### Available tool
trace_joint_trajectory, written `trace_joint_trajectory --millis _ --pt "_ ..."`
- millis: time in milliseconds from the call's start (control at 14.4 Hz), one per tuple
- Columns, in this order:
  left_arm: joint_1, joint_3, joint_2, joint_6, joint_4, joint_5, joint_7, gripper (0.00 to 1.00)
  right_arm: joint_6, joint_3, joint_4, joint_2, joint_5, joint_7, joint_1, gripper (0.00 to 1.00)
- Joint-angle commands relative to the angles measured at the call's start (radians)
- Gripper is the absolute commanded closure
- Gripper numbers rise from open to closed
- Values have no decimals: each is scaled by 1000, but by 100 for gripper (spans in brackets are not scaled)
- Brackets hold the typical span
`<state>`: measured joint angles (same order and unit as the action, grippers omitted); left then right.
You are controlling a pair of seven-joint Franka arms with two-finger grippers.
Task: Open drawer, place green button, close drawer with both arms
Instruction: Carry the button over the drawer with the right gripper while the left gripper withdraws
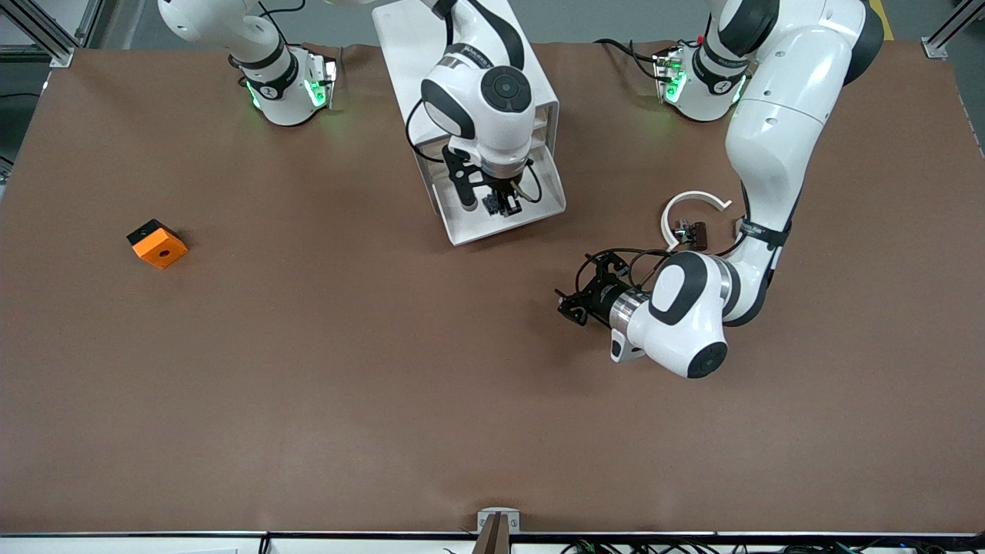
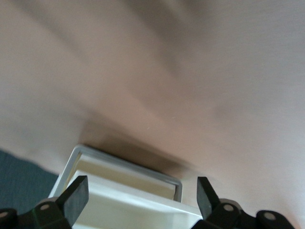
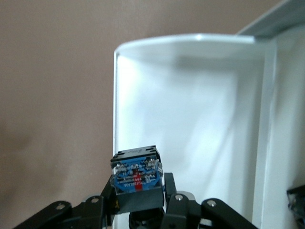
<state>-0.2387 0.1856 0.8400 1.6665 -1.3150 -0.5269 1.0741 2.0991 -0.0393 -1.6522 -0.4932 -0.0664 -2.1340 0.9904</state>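
Button — small, light, rigid — being pinched by its body in right gripper over open drawer; left gripper waiting, jaws apart, beside cabinet.

I see a big brown table. A white cabinet sits on it between the two arm bases. An orange block lies toward the right arm's end. A white ring and small black parts lie toward the left arm's end.
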Motion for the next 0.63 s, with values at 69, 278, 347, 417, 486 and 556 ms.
trace_joint_trajectory --millis 69,278,347,417,486,556 --pt "-24 9 -61 77 -18 125 -60 0 10 -11 31 -33 -27 -23 34 100" --pt "-60 9 -75 179 -23 194 -60 0 16 -11 31 -53 -26 -20 57 100" --pt "-68 9 -78 203 -24 197 -60 0 18 -11 34 -61 -24 -18 60 100" --pt "-68 11 -78 222 -24 199 -62 0 18 -11 40 -70 -26 -17 62 100" --pt "-76 12 -79 234 -26 211 -74 0 18 -11 45 -77 -26 -17 62 100" --pt "-86 12 -84 249 -27 225 -88 0 18 -11 48 -79 -27 -18 63 100"
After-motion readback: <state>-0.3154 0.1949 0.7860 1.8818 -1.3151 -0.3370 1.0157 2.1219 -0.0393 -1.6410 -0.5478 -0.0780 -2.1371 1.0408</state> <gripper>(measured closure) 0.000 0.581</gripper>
